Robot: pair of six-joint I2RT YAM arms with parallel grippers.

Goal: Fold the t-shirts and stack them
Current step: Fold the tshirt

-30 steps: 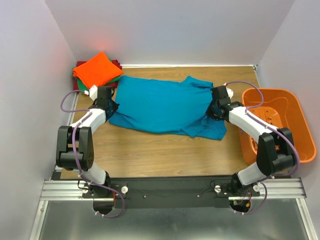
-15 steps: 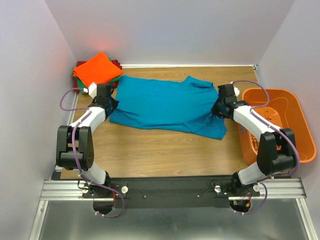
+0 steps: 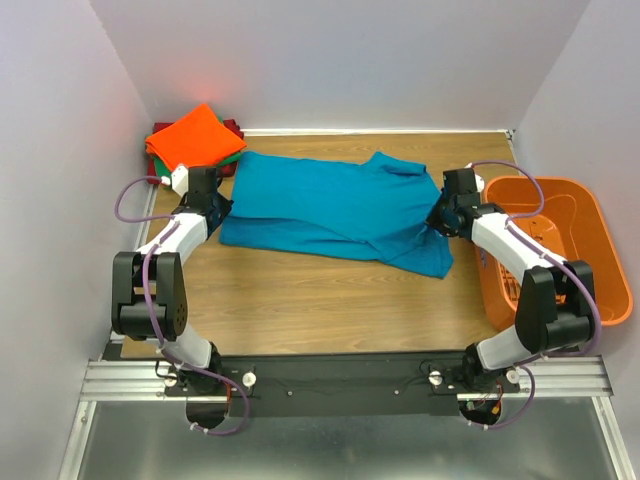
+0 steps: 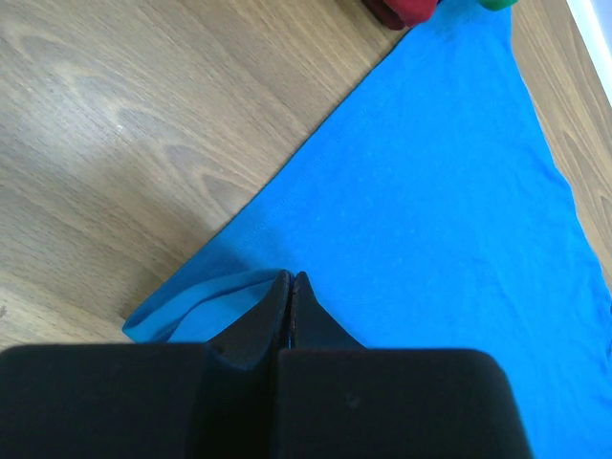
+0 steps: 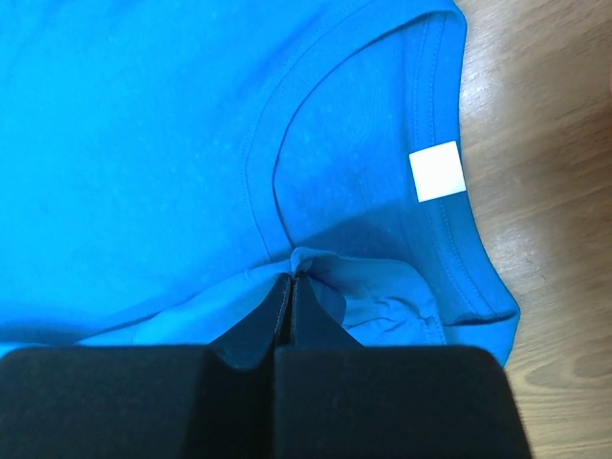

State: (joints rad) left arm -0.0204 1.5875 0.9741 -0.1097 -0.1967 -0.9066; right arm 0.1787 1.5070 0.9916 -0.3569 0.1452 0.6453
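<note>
The teal-blue t-shirt [image 3: 330, 205] lies stretched across the table between my two grippers. My left gripper [image 3: 218, 208] is shut on the shirt's left edge, pinching a fold of cloth [image 4: 206, 301]. My right gripper [image 3: 437, 222] is shut on the shirt's right side beside the collar [image 5: 449, 239], which carries a white tag [image 5: 439, 171]. The folded orange shirt [image 3: 193, 138] lies on top of the green [image 3: 226, 159] and dark red [image 3: 234, 127] ones in the back left corner. The dark red shirt also shows in the left wrist view [image 4: 402, 10].
An orange plastic basket [image 3: 590, 215] stands at the table's right edge, close to my right arm. White walls close in the table on the left, back and right. The metal rail [image 3: 340, 378] runs along the near edge.
My right gripper has moved right and slightly back, and my left gripper has moved slightly left and back, both keeping their hold. The teal-blue shirt is pulled flatter and wider between them.
</note>
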